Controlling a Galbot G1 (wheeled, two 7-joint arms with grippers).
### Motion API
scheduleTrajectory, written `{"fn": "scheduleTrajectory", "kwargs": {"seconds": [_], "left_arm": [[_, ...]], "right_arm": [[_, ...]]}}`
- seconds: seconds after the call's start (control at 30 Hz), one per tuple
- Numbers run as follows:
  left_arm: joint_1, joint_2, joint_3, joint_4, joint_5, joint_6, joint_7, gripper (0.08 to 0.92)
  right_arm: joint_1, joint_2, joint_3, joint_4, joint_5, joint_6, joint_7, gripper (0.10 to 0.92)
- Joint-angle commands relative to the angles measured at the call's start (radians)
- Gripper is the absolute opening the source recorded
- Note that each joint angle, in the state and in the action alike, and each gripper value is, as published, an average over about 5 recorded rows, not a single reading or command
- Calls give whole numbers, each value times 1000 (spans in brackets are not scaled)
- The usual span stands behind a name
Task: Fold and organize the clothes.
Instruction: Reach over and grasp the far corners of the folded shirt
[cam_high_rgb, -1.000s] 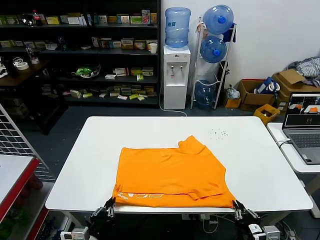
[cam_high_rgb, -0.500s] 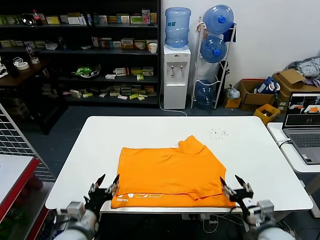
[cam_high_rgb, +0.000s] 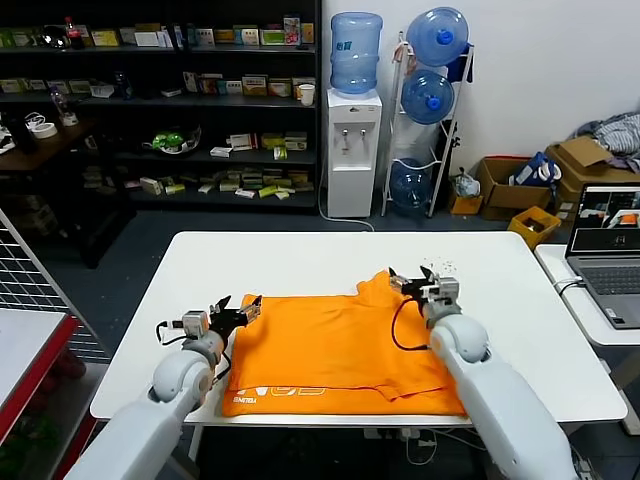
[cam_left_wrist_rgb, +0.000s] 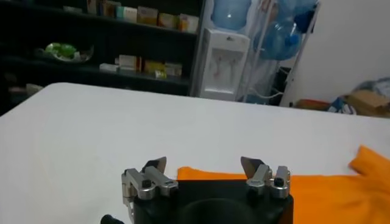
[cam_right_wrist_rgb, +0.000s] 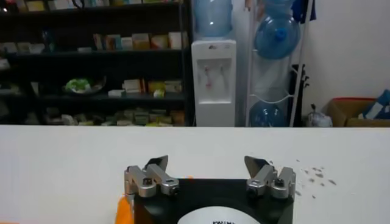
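T-shirt (cam_high_rgb: 340, 350): one, bright orange, soft and smooth, lying folded into a rough rectangle on the near half of the table, one sleeve poking out at the far right corner; small white print showing near the near left hem.
Table (cam_high_rgb: 300, 260): one, white, flat and matte, rounded corners; dark specks scattered on the far right part.
Left gripper (cam_high_rgb: 240, 309): hovering at the far left corner of the T-shirt, two metal fingers (cam_left_wrist_rgb: 154, 165) spreading wide, gripping nothing.
Right gripper (cam_high_rgb: 412, 277): hanging over the far right sleeve, two metal fingers (cam_right_wrist_rgb: 258, 165) standing wide apart, holding nothing.
Water dispenser (cam_high_rgb: 353, 150): one, white, boxy, standing beyond the table, carrying one blue translucent bottle.
Bottle rack (cam_high_rgb: 428, 120): one, standing right of the dispenser, holding three round blue bottles.
Laptop (cam_high_rgb: 607, 250): one, grey, sitting open on a side table at far right.
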Motion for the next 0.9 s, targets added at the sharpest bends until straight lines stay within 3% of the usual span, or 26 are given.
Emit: {"fn": "scheduleTrajectory", "kwargs": {"seconds": [0.03,0.47,0.77,0.9], "left_arm": [[-200,-3,112,212,-38,68,27,823],[-164,-3,118,196,-22,75,15,823],[-155,-3,124,199,-15,74,18,823],[-154,-7,127,202,-11,73,17,822]], "right_arm": [[189,73,-98,-224,-2,-44,-5,823],[128,59,-99,-205,21,-95,-28,815],[110,55,-99,-193,30,-116,-17,755],[107,53,-99,-192,37,-120,-15,688]]}}
